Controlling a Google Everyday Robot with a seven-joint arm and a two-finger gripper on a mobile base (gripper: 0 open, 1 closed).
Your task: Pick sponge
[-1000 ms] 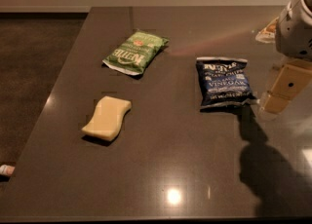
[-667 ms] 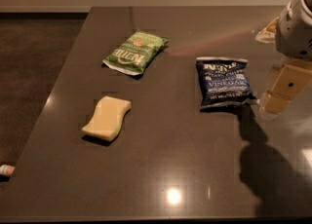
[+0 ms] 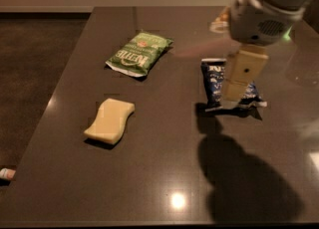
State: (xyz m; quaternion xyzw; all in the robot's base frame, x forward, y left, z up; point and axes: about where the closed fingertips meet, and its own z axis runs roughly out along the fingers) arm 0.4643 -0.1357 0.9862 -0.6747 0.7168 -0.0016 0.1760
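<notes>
The pale yellow sponge (image 3: 110, 120) with wavy sides lies flat on the dark table (image 3: 159, 173), left of centre. My gripper (image 3: 235, 91) hangs from the arm at the upper right, its tan boxy fingers (image 3: 241, 73) pointing down over the dark blue chip bag (image 3: 215, 81). It is well to the right of the sponge and holds nothing that I can see.
A green chip bag (image 3: 140, 54) lies behind the sponge. The dark blue chip bag is partly hidden behind the gripper. The table's left edge runs near the sponge, with dark floor beyond. A small object (image 3: 6, 173) lies on the floor at the lower left.
The arm and gripper have moved left, from beside the blue chip bag's right edge to over the bag. The sponge and bags have not moved.
</notes>
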